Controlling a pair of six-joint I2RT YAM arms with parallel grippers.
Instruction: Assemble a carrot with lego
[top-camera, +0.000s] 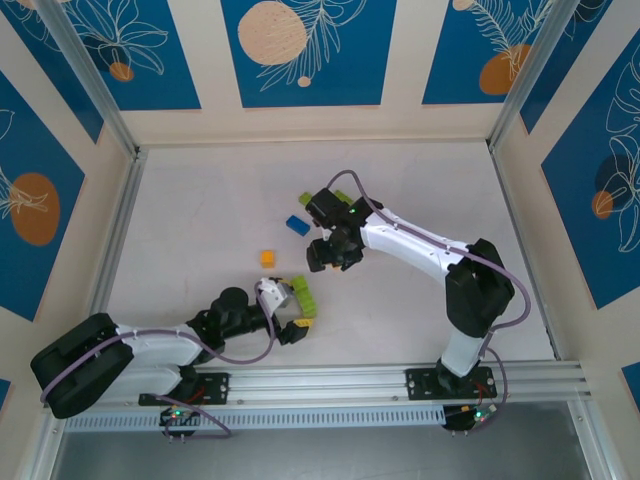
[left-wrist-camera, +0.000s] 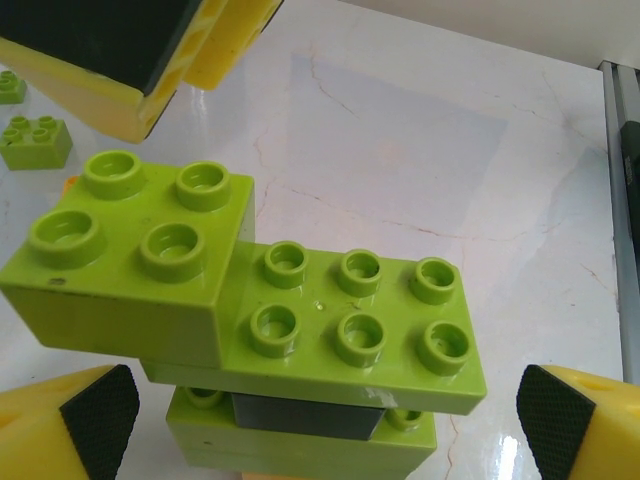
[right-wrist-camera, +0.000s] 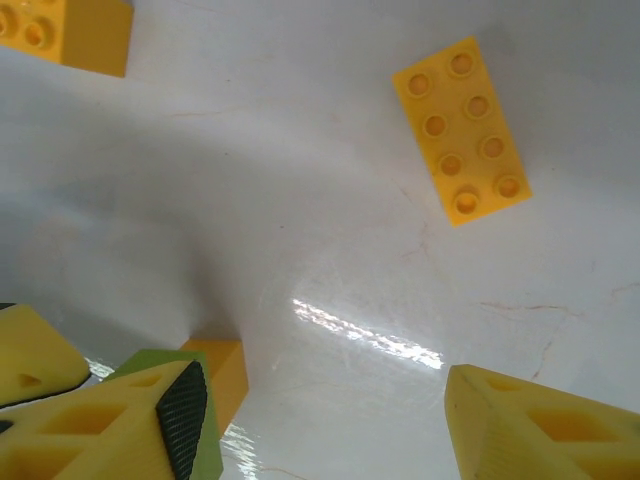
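Note:
A clump of lime green lego (left-wrist-camera: 300, 320) with a black brick (left-wrist-camera: 300, 415) sandwiched in it stands on the white table, and an orange piece peeks out underneath. My left gripper (left-wrist-camera: 320, 425) is open, its pads (left-wrist-camera: 100, 420) on either side of the clump's lower part without touching. In the top view the clump (top-camera: 301, 295) sits just beyond the left gripper (top-camera: 290, 318). My right gripper (top-camera: 330, 255) hovers open over bare table. An orange two-by-four brick (right-wrist-camera: 460, 130) lies ahead of the right gripper (right-wrist-camera: 320, 410), nothing between its fingers.
A blue brick (top-camera: 297, 225) and an orange brick (top-camera: 268, 258) lie mid-table. Small lime bricks (left-wrist-camera: 35, 140) lie farther back, near the right arm's wrist (top-camera: 335, 195). The enclosure walls and a metal rail (top-camera: 400, 380) bound the table.

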